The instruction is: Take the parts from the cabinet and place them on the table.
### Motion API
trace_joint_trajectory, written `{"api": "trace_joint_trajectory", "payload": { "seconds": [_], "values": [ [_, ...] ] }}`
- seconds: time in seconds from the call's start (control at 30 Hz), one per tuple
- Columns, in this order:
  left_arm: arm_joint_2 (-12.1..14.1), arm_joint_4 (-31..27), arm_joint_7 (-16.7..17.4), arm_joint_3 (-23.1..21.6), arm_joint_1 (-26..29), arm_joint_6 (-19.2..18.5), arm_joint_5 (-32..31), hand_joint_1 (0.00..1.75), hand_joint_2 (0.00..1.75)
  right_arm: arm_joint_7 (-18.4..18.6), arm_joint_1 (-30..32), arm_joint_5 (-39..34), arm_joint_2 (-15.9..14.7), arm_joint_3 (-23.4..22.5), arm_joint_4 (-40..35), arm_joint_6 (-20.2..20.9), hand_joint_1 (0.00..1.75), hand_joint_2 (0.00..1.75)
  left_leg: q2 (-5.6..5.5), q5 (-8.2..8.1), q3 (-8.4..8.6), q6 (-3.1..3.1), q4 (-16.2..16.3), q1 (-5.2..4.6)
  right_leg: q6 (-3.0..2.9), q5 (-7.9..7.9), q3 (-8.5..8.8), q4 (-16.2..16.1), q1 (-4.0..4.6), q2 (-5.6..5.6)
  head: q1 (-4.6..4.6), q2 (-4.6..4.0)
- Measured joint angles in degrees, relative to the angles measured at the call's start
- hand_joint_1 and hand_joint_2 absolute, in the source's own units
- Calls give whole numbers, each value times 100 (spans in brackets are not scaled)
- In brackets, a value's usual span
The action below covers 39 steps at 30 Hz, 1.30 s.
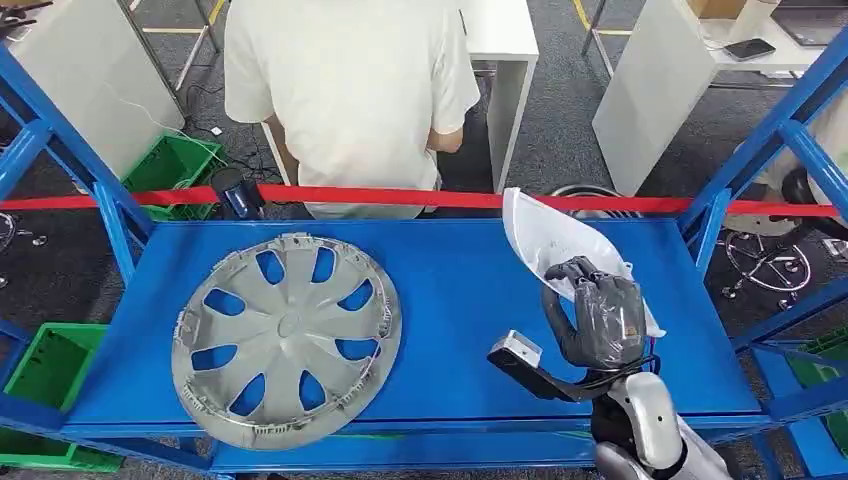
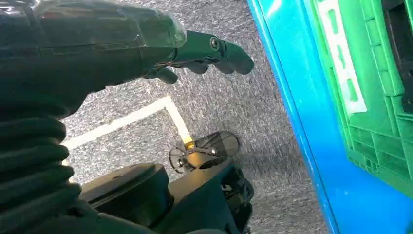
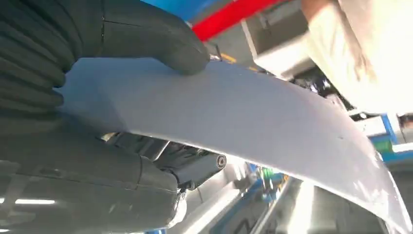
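Across the blue shelf (image 1: 460,300) of the rack, the biggest thing we see is the silver wheel cover (image 1: 286,338), lying flat on the left part with its spokes up and one edge reaching the front lip. It rests untouched, so we judge it waits its turn. To its right, our right hand (image 1: 598,318) is clamped on a white curved part (image 1: 560,245), thumb on one face and fingers under the other, as the right wrist view shows. We judge this pinch at the near end keeps the thin shell steady as it is lifted off the shelf, its far tip pointing toward the red tape (image 1: 400,197). Our left hand (image 2: 146,44) hangs beside the rack over grey carpet, holding nothing, fingers loosely apart. A green crate (image 2: 370,97) sits lower in the rack. Beyond the tape a person (image 1: 350,90) in a pale shirt sits among white tables (image 1: 505,50).
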Motion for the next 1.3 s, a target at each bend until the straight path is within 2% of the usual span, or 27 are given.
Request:
{"api": "trace_joint_trajectory", "payload": {
  "seconds": [0.33, 0.47, 0.6, 0.63, 0.77, 0.83, 0.87, 1.0, 1.13, 1.3],
  "values": [
    [-2, 0, -50, 2, -1, -26, 13, 0, 175, 11, 123, 65, -2, -153, -387, -24, 175, 175, 14, 0, -1, 0, 0, 0, 0, 0, -2, 0, 0, 0, -2, 0],
    [-2, 0, -186, 0, -2, -129, 72, 0, 175, 6, 222, -267, 0, -241, -448, -475, 175, 175, 18, 0, -1, 0, 0, 0, 0, 0, -3, 0, 0, 1, 0, 0],
    [-2, 0, -282, 0, -1, -184, 120, 0, 175, -171, 354, -654, 17, -352, -540, -984, 175, 175, 17, 0, -2, 0, 0, 0, 0, 0, -3, 0, 0, 0, 0, 0],
    [-2, 0, -295, 0, -1, -188, 120, 0, 175, -296, 398, -774, 22, -380, -573, -1071, 175, 175, 17, 0, -2, 0, 0, 0, 0, 0, -3, 0, 0, 0, 0, 0],
    [-2, 0, -315, 0, 0, -188, 136, 0, 175, -1431, 663, -1634, 271, -669, -826, -1108, 175, 175, 15, 0, -2, 0, -1, 0, 0, 0, -4, 0, 1, -1, 0, 0],
    [-2, 0, -315, 0, 0, -181, 135, 0, 175, -1839, 766, -2043, 415, -818, -951, -1108, 175, 175, 13, 0, -2, 0, -1, 1, -1, -1, -4, 1, 2, -1, -11, 0],
    [-2, 0, -315, 0, 0, -179, 135, 0, 175, -2246, 842, -2647, 533, -966, -1056, -1108, 175, 175, 12, 0, -2, 0, -1, 2, -1, -1, -4, 1, 3, -1, -7, 0],
    [-2, 0, -317, 0, -1, -179, 136, 0, 175, -3073, 1004, -4308, 782, -1254, -1276, -1108, 175, 175, 11, 0, -2, 0, -2, 2, -2, -1, -4, 1, 2, -1, -7, 0],
    [-2, 0, -356, 0, -2, -177, 136, 0, 175, -3689, 1110, -5701, 927, -1475, -1451, -1106, 175, 175, 9, 0, -2, 0, -2, 0, -1, 0, -4, 1, -1, 1, 0, 0],
    [-2, 0, -442, 9, -5, -168, 166, 0, 175, -4123, 1200, -6389, 973, -1587, -1657, -1104, 175, 175, 9, 0, -2, 0, -1, -1, -1, -1, -4, 1, -1, 0, 2, 0]
  ]
}}
